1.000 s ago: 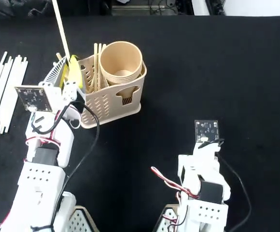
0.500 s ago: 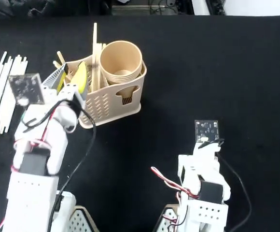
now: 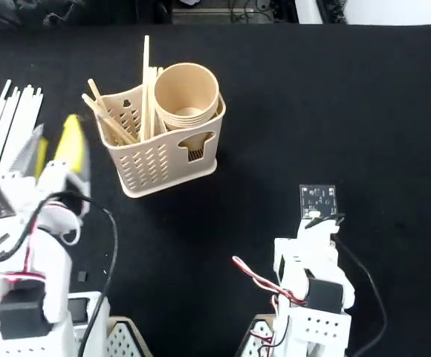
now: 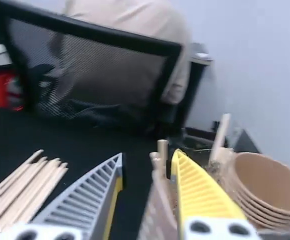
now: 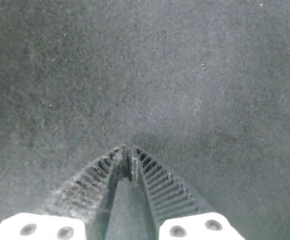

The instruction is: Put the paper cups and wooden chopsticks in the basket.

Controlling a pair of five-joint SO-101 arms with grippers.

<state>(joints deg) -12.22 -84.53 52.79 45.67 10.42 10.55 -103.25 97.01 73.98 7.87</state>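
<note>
The left hand [image 3: 54, 126] is spread wide, with its grey finger and its yellow finger [image 3: 72, 137] well apart, and it holds nothing and touches nothing. It stands above the worktop [image 3: 312, 111] between the basket [image 3: 163, 160] and the loose chopsticks [image 3: 7, 141], near to the basket but apart from it. In the left wrist view the same hand [image 4: 147, 155] shows the open gap between both fingers, with the basket behind the yellow finger. The right hand [image 5: 127, 150] is pressed together, its two toothed fingers meet at the tips with nothing between them, and it hangs over bare black cloth, well apart from the basket. The paper cups [image 3: 188, 93] are stacked one inside the other and stand upright in the right compartment of the basket. Several wooden chopsticks [image 3: 147, 89] stand in the left compartment, some upright and some tilted toward the left rim. The loose chopsticks lie side by side in a bundle on the worktop at the far left edge. The worktop is covered with black cloth. Behind it, the left wrist view shows a black mesh chair back [image 4: 85, 65] and a pale wall [image 4: 265, 60].
</note>
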